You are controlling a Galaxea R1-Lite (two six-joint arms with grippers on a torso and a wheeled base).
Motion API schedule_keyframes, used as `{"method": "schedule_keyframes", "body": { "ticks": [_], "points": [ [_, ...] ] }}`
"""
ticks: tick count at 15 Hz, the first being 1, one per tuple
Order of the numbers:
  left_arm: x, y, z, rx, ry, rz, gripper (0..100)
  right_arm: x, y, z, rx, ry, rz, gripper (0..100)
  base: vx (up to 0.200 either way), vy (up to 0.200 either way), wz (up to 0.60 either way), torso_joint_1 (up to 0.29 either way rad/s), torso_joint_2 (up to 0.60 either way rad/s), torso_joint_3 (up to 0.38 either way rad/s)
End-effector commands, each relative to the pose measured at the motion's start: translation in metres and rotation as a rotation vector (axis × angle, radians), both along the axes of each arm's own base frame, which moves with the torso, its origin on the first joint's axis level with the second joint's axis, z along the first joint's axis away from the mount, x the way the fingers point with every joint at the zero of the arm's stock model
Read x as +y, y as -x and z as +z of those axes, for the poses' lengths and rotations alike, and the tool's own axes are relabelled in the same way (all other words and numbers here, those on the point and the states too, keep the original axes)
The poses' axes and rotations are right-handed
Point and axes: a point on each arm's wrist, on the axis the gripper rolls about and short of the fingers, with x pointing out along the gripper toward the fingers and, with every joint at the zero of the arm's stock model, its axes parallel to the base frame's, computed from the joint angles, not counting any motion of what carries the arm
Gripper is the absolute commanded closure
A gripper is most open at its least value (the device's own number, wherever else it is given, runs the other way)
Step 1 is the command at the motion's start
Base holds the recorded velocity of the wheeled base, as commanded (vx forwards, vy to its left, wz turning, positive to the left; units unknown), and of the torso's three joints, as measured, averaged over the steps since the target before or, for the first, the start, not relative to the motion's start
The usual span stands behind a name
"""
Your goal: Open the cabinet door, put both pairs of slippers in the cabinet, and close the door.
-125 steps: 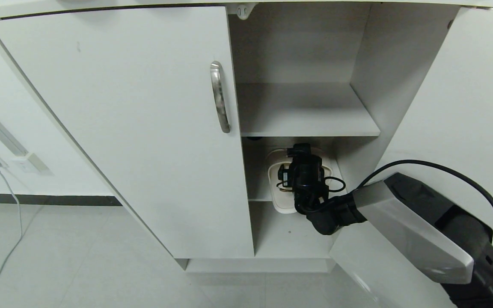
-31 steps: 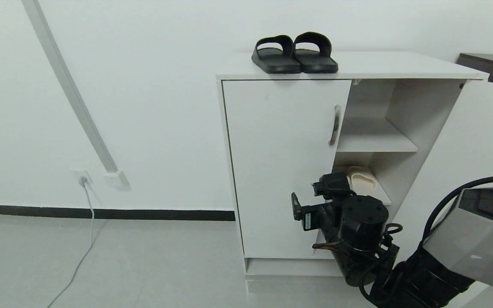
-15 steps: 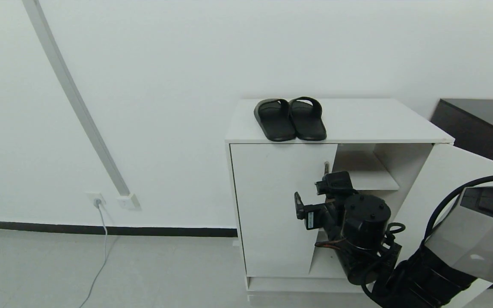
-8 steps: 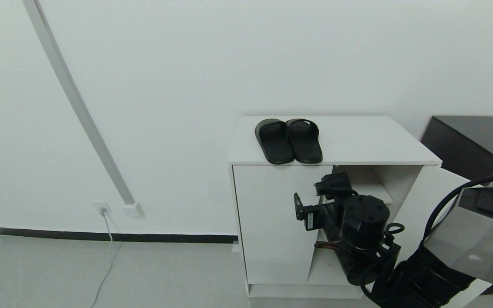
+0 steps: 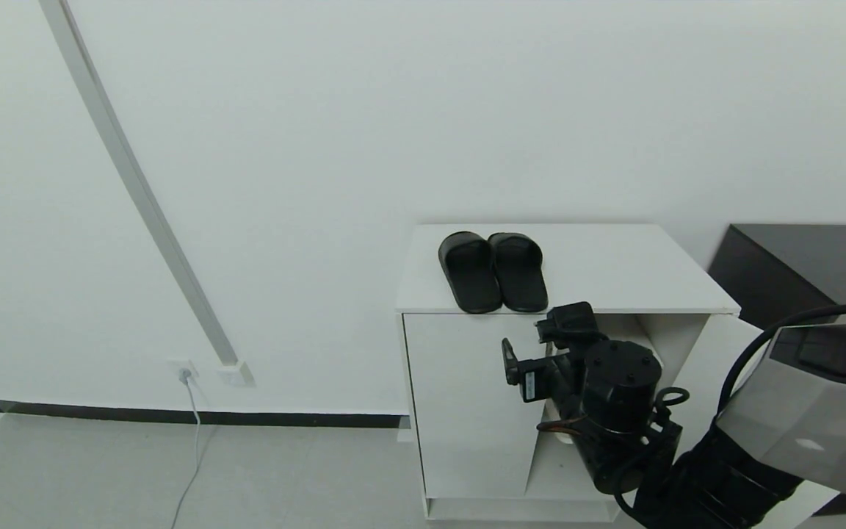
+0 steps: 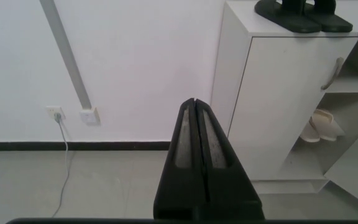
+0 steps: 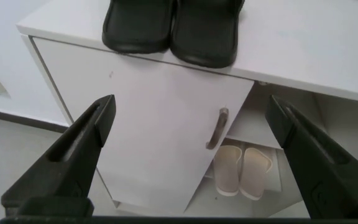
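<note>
The right claw [image 7: 191,165] is wide open and holds nothing. It is in front of the closed left door [image 7: 154,124], just below the black slippers [image 7: 169,22], which sit at the front edge of the cabinet [image 5: 614,264] top. The left claw [image 6: 194,140] is closed and empty. The beige slippers [image 7: 244,171] lie inside the cabinet, on its open right side.
</note>
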Motion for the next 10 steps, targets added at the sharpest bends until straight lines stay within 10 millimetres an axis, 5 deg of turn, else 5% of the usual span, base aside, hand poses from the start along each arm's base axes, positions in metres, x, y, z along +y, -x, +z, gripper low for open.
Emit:
{"method": "schedule_keyframes", "body": {
  "ticks": [1,5,10],
  "points": [
    [0.0,0.0,0.0,0.0,0.0,0.0,100,0.002,-0.002,-0.006,0.01,0.011,0.01,0,0.0,0.0,0.0,0.022,-0.09,-0.056],
    [0.0,0.0,0.0,0.0,-0.004,0.005,100,0.002,-0.014,0.008,-0.023,0.042,0.007,0,0.0,0.0,0.0,0.0,0.0,0.0],
    [0.0,0.0,-0.001,0.0,0.0,0.003,100,0.023,-0.032,0.069,0.054,0.022,0.016,0,0.0,0.0,0.0,0.0,0.0,0.0]
  ]
}}
